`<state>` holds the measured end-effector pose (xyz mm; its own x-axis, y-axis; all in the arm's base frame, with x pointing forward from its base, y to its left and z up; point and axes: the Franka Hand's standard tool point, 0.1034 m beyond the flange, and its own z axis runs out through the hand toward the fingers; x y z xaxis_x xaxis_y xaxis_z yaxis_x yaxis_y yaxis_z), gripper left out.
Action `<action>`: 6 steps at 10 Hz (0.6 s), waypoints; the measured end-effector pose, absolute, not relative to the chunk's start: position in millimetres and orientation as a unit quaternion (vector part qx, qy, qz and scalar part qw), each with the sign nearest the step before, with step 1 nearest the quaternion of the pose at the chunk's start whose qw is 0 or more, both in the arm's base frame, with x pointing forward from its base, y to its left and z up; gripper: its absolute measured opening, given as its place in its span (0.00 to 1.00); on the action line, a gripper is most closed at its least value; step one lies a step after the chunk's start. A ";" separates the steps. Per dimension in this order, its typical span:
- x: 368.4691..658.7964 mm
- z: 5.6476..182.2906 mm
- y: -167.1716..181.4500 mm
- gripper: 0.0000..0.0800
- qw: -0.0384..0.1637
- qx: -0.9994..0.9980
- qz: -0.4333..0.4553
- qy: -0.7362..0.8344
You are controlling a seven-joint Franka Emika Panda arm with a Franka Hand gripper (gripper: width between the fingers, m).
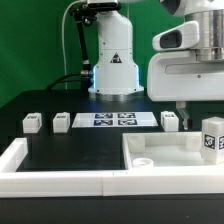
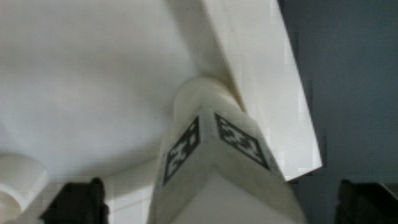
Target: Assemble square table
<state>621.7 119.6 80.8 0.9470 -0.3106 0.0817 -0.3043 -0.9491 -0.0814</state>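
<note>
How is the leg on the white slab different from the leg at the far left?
The slab leg stands tall; the far-left leg sits low. The slab leg rests on the white slab; the far-left leg on the black table. The slab leg is near the gripper; the far-left leg is far from it. Both are white with tags.

Exterior view: the arm (image 1: 190, 55) leaves frame from 12 to 3 o'clock, and its casing hides most of the tool (image 2: 222, 203). At 3 o'clock the leg block (image 1: 211, 138) is clipped by the frame edge, as is the square slab (image 1: 175, 165) at 4 o'clock. The border wall (image 1: 15, 158) is cut at 8 o'clock. Tags on the small leg blocks (image 1: 32, 122) and the marker board (image 1: 115, 120) are too small to read. Wrist view: blurred. The fingertips (image 2: 77, 203) and the tagged block (image 2: 214, 150) are cropped. It is the same leg block.
</note>
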 end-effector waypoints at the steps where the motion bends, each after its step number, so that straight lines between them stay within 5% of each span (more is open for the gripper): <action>1: 621.5 80.9 120.1 0.81 0.032 -0.992 -0.047 0.110; 6: 620.0 81.4 123.0 0.81 0.022 -0.994 -0.045 -0.093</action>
